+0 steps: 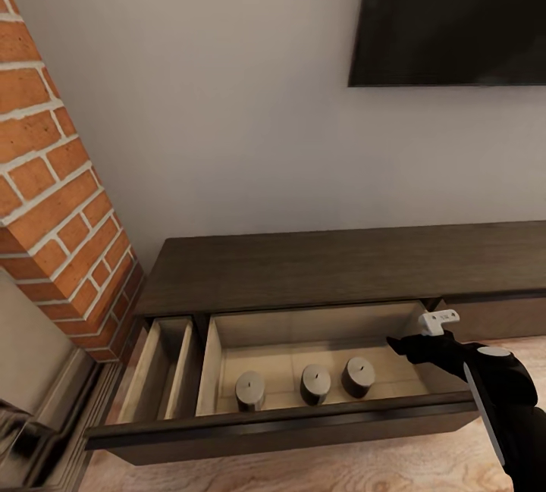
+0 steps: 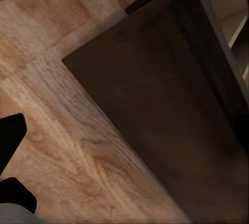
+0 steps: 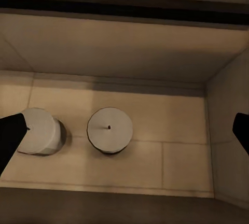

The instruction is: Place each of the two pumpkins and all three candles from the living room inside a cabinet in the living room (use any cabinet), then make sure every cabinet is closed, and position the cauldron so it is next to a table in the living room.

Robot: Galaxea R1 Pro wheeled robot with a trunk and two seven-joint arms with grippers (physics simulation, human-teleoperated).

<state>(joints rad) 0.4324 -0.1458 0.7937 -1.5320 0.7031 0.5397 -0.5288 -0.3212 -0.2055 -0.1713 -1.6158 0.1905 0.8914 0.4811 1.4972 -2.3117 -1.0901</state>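
My right tool (image 1: 413, 344) hangs wide and empty over the open drawer (image 1: 303, 412) of the cabinet (image 1: 341, 264). Three candles (image 1: 315, 383) stand upright in a row at its 8 o'clock, stubby cream cylinders with dark wicks. My left tool's (image 2: 9, 164) state I cannot tell.

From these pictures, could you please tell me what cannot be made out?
- Right gripper: wrist view edges cut off its fingertips.
- Left gripper: the wrist view's edge crops both dark fingertips.
- Cabinet: head view's right edge cuts it off.
- Narrow side drawer: its walls hide its floor.
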